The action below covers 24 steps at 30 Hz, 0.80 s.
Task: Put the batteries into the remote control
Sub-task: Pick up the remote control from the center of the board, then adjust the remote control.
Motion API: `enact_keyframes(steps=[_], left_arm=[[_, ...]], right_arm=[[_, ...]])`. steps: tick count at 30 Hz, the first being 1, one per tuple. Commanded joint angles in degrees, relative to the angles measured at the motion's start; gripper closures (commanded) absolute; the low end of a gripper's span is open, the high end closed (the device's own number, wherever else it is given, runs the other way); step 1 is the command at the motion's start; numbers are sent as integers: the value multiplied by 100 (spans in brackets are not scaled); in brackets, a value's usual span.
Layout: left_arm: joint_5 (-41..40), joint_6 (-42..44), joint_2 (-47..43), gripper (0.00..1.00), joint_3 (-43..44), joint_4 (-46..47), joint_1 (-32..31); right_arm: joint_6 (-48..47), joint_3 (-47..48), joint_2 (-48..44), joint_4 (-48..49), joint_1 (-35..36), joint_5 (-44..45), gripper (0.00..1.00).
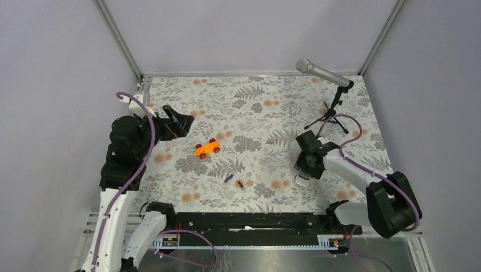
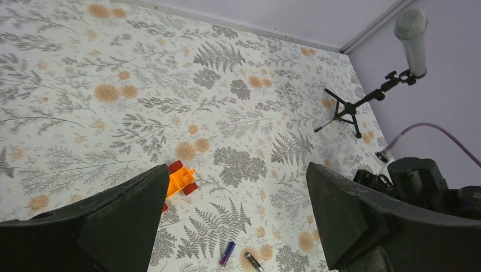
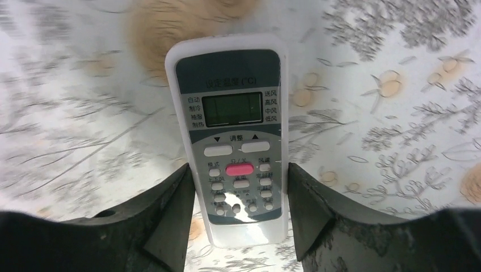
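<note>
The worktop (image 1: pixel 255 102) was broad. Above its left side the left claw (image 2: pixel 236 170) hung spread wide, holding nothing. Over on the right, the right claw (image 3: pixel 240 169) was clamped on the button end of the remote control (image 3: pixel 232 107), buttons facing up. Gripped so near one end, it looked likely to twist or slip when turned over for its battery bay. The orange toy car (image 1: pixel 207 148) sat mid-worktop. Nearer the front lay the batteries, blue (image 1: pixel 228 178) and dark (image 1: pixel 241 185), loose and apt to roll if nudged.

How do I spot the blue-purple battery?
On the floral table, find the orange toy car. Just nearer the front edge lie two tiny cylinders. The blue-purple battery is the one closer to the car; the dark battery lies beside it.
</note>
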Motion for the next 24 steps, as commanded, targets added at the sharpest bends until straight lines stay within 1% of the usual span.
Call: enact_keyframes(steps=[1,4,6,7,9,11,13,15,18,20,24], left_arm=[[658,-176,110,1,-258,499,-25],[1368,-629,379,1,-727,858,-152],[1764,-1092,799,1,-966,1083,-390],[1873,-1420,992,1,-1057,1194,-580],[1987,-1812,1360,2,-1100,1528,-1056],[1810,-2049,1628,1,-1028,1722,-1549],[1586,-2338,1797,1,-984,1823,-1832],[1704,-2729,1904,1,-1096,2240,-1902],[1928,-3316,1981,1,-1277,3116,-1998],[2099,-3492,1958,1,-1351,3684,-2094],[2033,-3481,1778,1,-1421,3878,-2145]], right_arm=[[-693,189,-701,790,48,-752,64],[-1244,421,-853,1373,48,-2487,63],[-1273,508,-843,1848,48,-3754,63],[-1175,503,-842,2166,52,-4401,63],[-688,386,-836,3102,63,-5488,64],[19,228,-800,4442,103,-6244,65],[724,177,-731,5654,162,-6698,67],[1048,253,-637,6260,230,-6963,67],[1068,542,-468,6366,374,-7157,66],[1035,704,-364,6306,431,-7197,66],[1256,835,-238,6550,452,-7310,66]])
